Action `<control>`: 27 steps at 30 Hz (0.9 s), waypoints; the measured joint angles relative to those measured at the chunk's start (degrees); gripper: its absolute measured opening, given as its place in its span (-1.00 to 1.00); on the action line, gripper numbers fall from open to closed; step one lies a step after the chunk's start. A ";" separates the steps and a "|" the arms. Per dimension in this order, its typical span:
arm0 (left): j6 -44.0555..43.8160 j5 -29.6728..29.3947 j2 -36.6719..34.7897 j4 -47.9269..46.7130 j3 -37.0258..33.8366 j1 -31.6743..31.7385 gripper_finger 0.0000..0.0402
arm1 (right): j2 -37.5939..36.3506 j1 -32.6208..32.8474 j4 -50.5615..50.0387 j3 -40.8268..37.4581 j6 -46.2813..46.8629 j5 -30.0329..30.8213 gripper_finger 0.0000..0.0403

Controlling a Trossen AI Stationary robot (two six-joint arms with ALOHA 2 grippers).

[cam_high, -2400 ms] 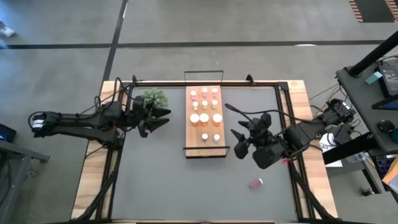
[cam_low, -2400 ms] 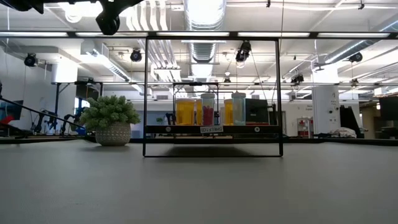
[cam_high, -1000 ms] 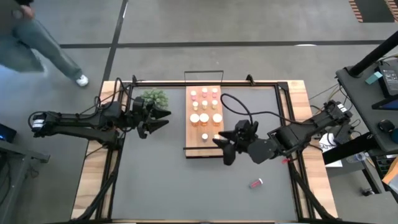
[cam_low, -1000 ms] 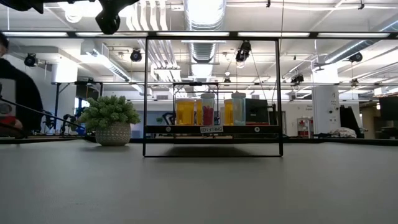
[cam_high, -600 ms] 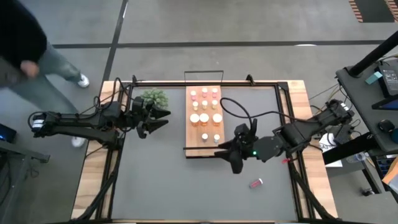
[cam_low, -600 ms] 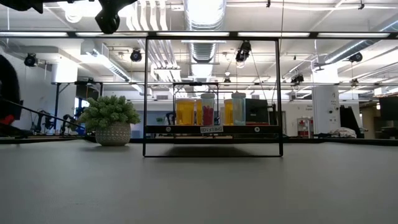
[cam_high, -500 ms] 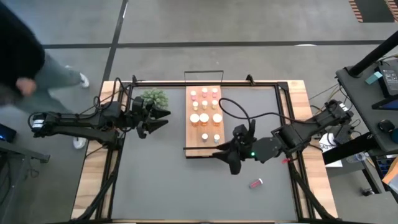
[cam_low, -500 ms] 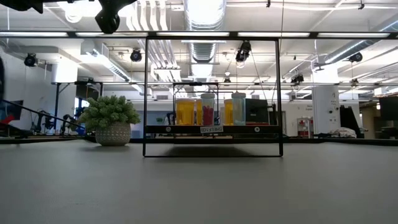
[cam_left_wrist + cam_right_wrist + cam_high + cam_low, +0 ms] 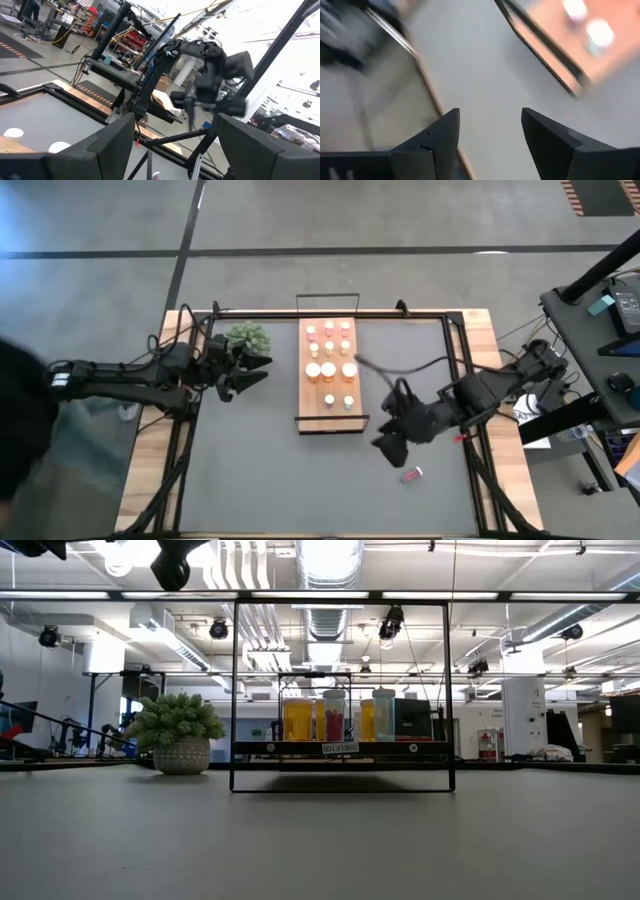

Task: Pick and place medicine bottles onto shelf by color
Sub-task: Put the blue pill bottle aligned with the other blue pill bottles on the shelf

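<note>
The right gripper point(image 9: 388, 448) is a dark smear from above, so I cannot see its tips well there. Its own wrist camera is smeared too, but the two dark fingers point(image 9: 440, 135) stand apart with bare grey table between them and nothing held. It hangs over the open mat just past the near short end of the shelf point(image 9: 304, 360), on the right side. A loose bottle point(image 9: 412, 475) with a pink body and white cap lies on its side on the mat, close to that gripper but not touching it. Most of the medicine bottles point(image 9: 328, 369) stand on the light wood board in rows, and from above I mostly see round caps, so their colours are hard to tell. From table height I can see orange bottles point(image 9: 296, 720), a pink one and a pale one behind the black wire rail, and the ones behind them are hidden. The left gripper point(image 9: 262, 370) waits near the table's left side, right beside the green plant point(image 9: 247, 336), with its fingers point(image 9: 112, 145) spread wide and empty. A dark blurry shape of a person point(image 9: 20, 430) is cut off at the left edge, off the table. The grey mat point(image 9: 270, 480) has lots of open room in front of the shelf, and a black frame runs along the table edges.
</note>
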 joint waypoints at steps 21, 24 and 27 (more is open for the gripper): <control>-1.55 -0.09 0.13 -0.08 -0.02 -0.02 0.31 | -0.12 15.29 -13.81 -17.55 -35.07 0.02 0.01; -1.64 -0.09 0.35 0.03 -0.02 -0.04 0.31 | -1.04 16.61 -7.61 -22.86 -35.00 -0.20 0.01; -1.64 -0.09 0.42 0.00 -0.01 -0.04 0.31 | -2.01 17.96 0.28 -27.80 -34.96 -0.43 0.01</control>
